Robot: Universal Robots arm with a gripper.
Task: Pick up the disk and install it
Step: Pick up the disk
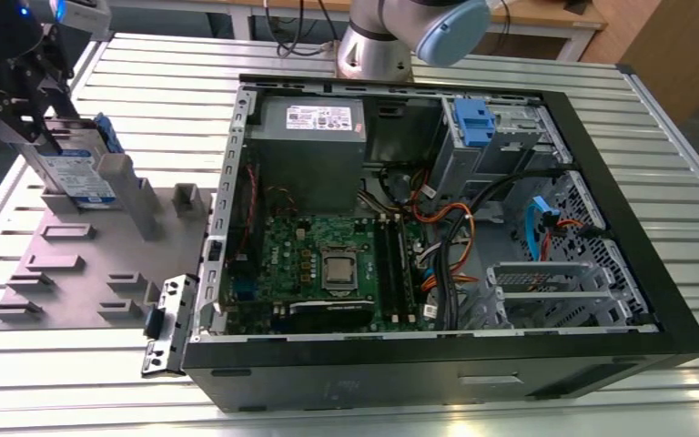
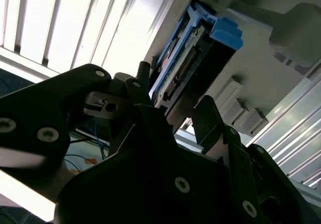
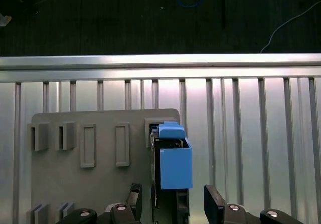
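The disk [image 1: 79,176] stands on edge in a slot of the grey fixture plate [image 1: 83,269], at the exterior view's left. It is silver with a blue-and-white label and a blue carrier. My gripper [image 1: 48,127] hangs directly over it, open. In the first wrist view the carrier's blue end [image 3: 174,161] sits between my two dark fingers [image 3: 215,204], with a gap on each side. The second wrist view shows the disk's connector edge [image 2: 180,71] and a blue tab [image 2: 226,31] beyond the fingertips [image 2: 208,116]. Nothing is gripped.
An open black computer case [image 1: 677,319] lies at the exterior view's right, with a motherboard [image 1: 325,264], a grey power-supply box [image 1: 307,123], cables and a blue bracket [image 1: 473,118] in its drive bay. A loose metal bracket [image 1: 167,323] lies beside the case. The table [image 1: 167,82] is slatted aluminium.
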